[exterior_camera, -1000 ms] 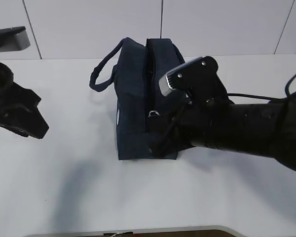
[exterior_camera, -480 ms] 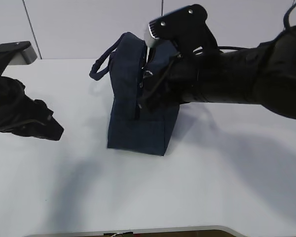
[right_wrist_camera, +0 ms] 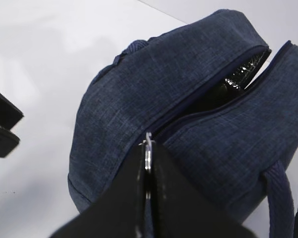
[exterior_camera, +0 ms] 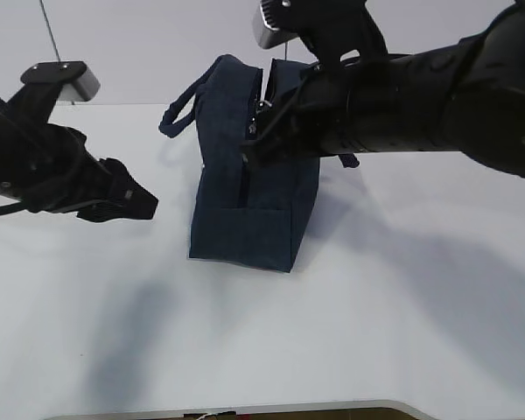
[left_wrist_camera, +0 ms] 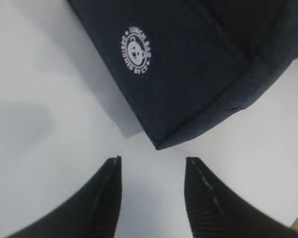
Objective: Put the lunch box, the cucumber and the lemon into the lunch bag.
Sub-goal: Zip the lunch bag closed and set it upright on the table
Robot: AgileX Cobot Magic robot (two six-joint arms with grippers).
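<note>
Lunch bag (exterior_camera: 249, 188): stands mid-worktop (exterior_camera: 402, 332), tipped a little, zipper partly undone.
Handling: soft navy fabric, probably light; it likely slumps, so take the stiff metal ring pull (right_wrist_camera: 148, 153) or a webbing handle (exterior_camera: 182, 118).
Right gripper (right_wrist_camera: 148, 171): jaws pinched on the ring pull.
Left gripper (left_wrist_camera: 151, 171): jaws apart, empty, near the bag's lower corner.
Lining: shiny foil inside.

Plain white table (exterior_camera: 402, 306) filled the view, with a pale paneled wall (exterior_camera: 140, 44) up at 12 o'clock.
</note>
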